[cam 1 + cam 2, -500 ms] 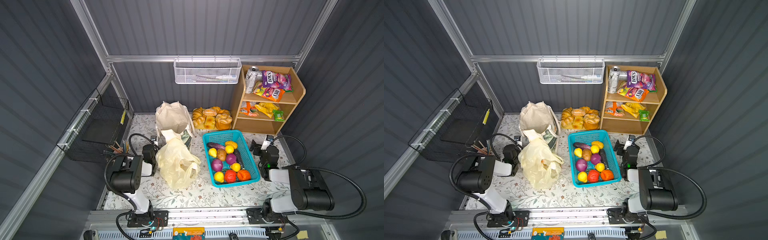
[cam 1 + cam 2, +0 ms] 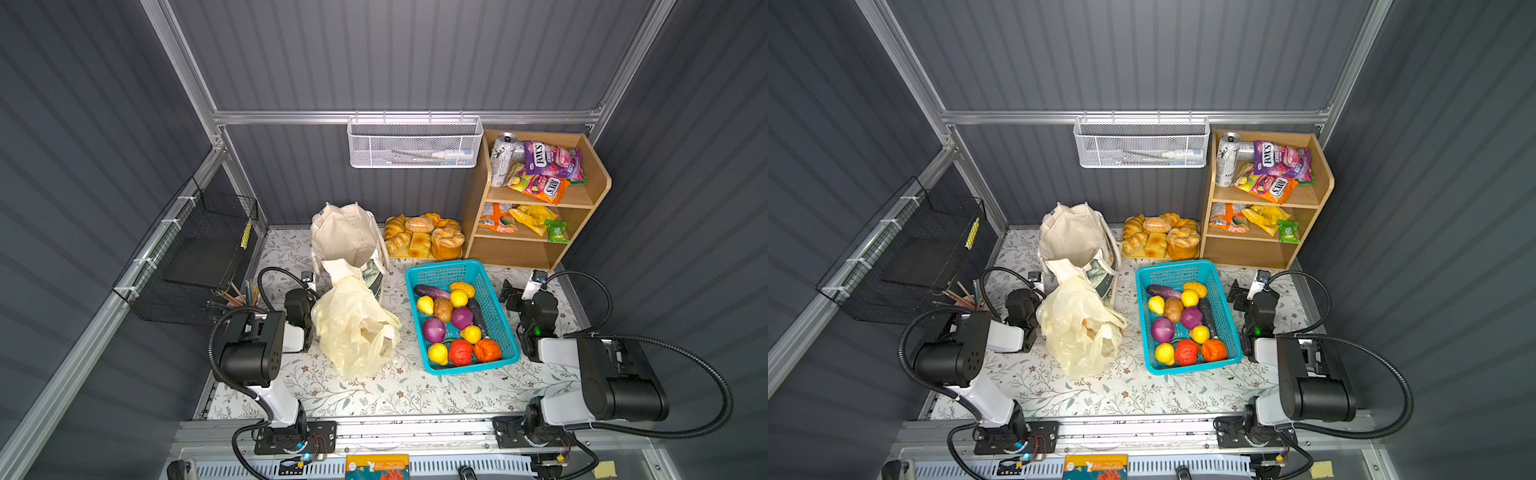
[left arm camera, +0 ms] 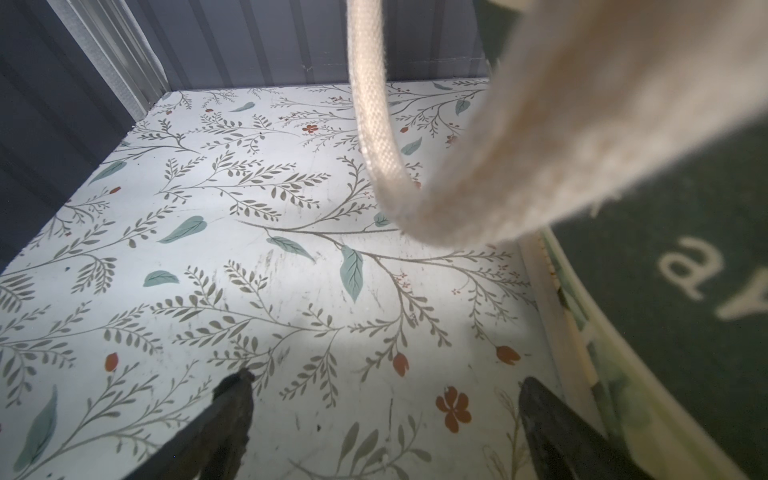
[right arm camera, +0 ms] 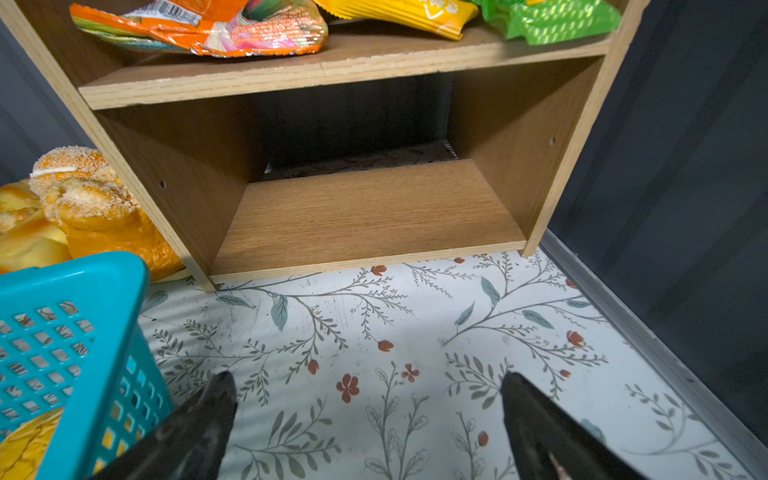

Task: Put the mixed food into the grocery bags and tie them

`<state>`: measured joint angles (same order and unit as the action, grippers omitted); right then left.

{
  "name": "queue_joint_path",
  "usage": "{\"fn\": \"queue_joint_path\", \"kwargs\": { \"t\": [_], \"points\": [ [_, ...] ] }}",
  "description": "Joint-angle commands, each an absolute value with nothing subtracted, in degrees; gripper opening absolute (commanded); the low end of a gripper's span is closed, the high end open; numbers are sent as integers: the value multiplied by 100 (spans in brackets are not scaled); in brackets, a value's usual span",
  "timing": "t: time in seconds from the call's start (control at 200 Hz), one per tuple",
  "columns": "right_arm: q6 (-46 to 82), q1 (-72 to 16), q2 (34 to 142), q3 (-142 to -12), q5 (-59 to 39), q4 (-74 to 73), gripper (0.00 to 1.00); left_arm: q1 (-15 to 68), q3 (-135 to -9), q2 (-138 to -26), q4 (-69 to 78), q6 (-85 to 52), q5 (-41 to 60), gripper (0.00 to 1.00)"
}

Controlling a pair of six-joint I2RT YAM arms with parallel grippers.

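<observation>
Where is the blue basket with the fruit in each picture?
A top view: turquoise basket mid-table, right of the plastic bag.
A top view: same spot.
Left wrist: not in it.
Right wrist: beside the right claw, here.
Landmark: wooden shelf behind it.

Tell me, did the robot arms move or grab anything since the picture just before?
Nothing has visibly changed. The left gripper stays open and empty beside the canvas tote, and the right gripper stays open and empty next to the turquoise basket. The plastic bag and the toy food in the basket lie just as before.
</observation>
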<state>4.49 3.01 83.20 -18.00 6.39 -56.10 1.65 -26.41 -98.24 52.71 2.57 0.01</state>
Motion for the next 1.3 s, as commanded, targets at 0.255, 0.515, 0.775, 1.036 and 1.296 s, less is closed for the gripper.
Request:
{"fn": "queue_joint_path", "kwargs": {
  "t": [0.255, 0.515, 0.775, 1.036, 1.296],
  "points": [
    [439, 279, 8361, -1806, 561, -5700, 99, 158, -2775, -9861, 5175, 116, -334, 100],
    [454, 325, 8359, -1819, 486, -5661, 99, 159, -2751, -9857, 5199, 113, -325, 100],
    [540, 342, 8167, -1619, 661, -5898, 99, 150, -2545, -9545, 5339, -78, -671, 100],
    [830, 343, 6862, -1344, 1484, -5291, 99, 150, -3146, -8174, 2666, -977, -1769, 100],
    [2797, 439, 5411, -1883, 2184, -3199, 99, 157, -4029, -7352, 400, -1527, -1756, 100]
  ]
}}
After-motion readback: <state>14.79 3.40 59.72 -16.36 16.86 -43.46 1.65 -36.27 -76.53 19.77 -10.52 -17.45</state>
